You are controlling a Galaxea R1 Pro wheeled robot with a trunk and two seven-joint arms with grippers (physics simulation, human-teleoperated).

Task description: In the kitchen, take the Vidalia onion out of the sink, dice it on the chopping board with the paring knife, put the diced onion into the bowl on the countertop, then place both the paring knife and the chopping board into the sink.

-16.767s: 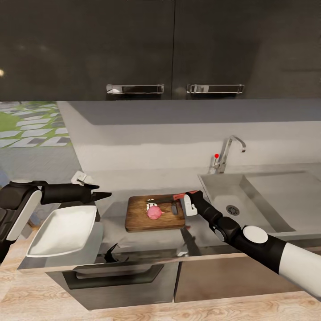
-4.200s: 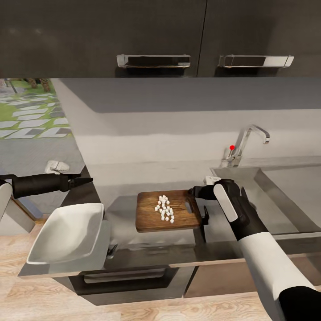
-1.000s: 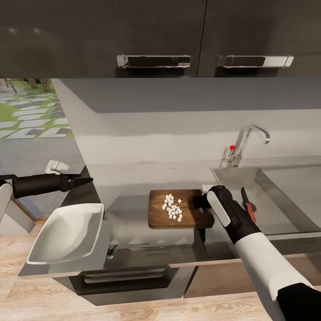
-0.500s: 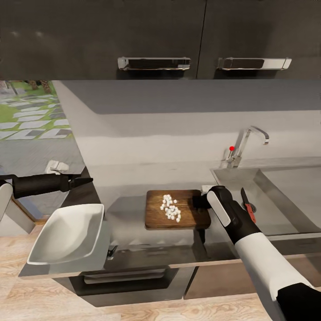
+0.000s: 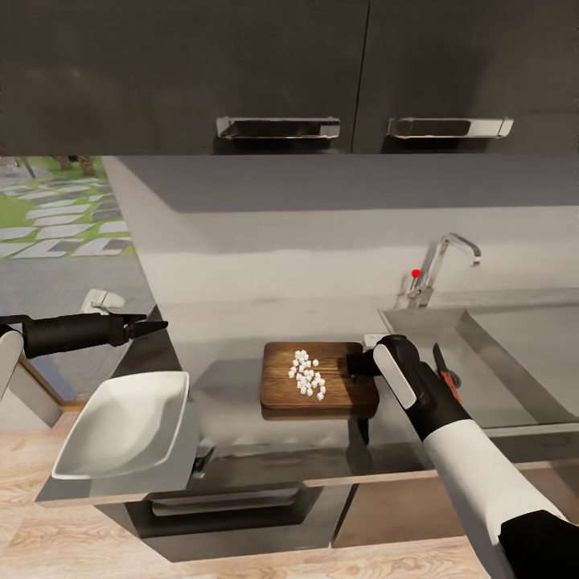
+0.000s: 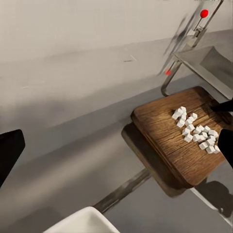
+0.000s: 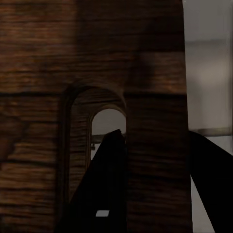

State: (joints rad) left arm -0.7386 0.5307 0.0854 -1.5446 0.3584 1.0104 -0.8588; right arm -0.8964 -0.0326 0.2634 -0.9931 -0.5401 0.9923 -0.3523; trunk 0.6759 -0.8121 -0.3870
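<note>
Chopping board [image 5: 318, 389], rigid dark wood, on the countertop [image 5: 233, 386] beside the sink [image 5: 482, 354], bearing loose diced onion [image 5: 306, 375] likely to roll if tilted; right gripper [image 7: 153, 179] pinches its handle-slot end, the best hold; left gripper [image 5: 153, 326] empty.

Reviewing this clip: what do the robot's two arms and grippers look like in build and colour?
The left arm is a matte black tube tapering to a slim pointed black left gripper, with a white shell nearer the body. The right arm mixes glossy white shells with black joints; right gripper fingers are flat and black.
</note>
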